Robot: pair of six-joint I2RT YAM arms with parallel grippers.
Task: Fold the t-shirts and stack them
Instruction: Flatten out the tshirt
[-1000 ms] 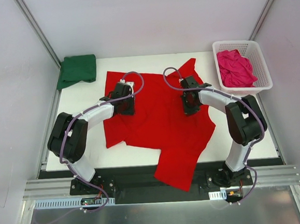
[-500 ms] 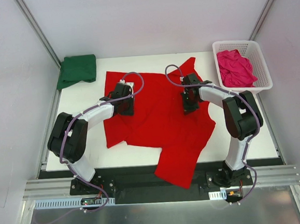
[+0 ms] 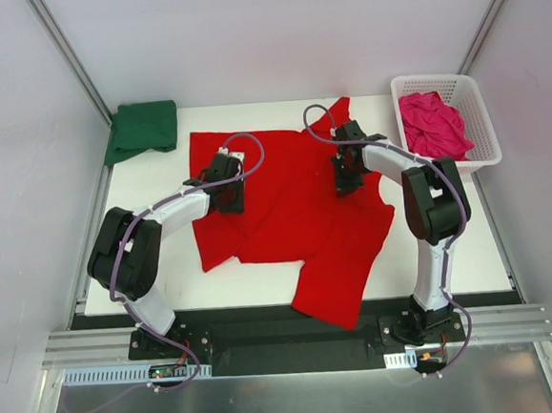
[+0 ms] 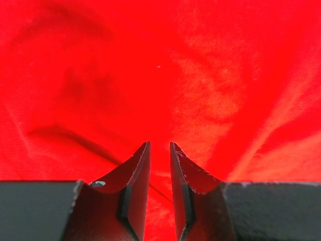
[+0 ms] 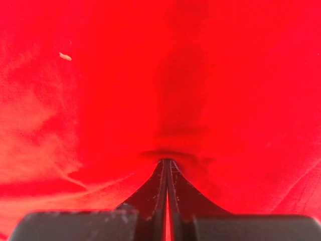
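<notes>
Bright red cloth t-shirt (image 3: 291, 220): spread open and rumpled across the middle of the white table (image 3: 157, 273). Long axis slanting from far left to near right. Near-right end hanging past the table's near edge, over the black rail (image 3: 238, 329). A pointed flap reaching toward the far edge. Collar and sleeves hard to tell apart, so no saying which end is the neck.

At far left, dark green cloth t-shirt (image 3: 141, 129), folded, overlapping the table's far left corner, well apart from the red one. Next, left gripper (image 4: 159, 146), tips down on the red shirt's left part, fingers narrowly spread, red cloth showing flat in the gap. Further right, right gripper (image 5: 166, 161), on the shirt's far right part, fingers pressed together, pinching a small pucker of the red cloth. Cloth beneath both wrists hidden in the top view. At far right, magenta-pink cloth t-shirt (image 3: 432, 125), bunched inside the white plastic lattice basket (image 3: 475, 95), its lower part hidden by the basket wall.
</notes>
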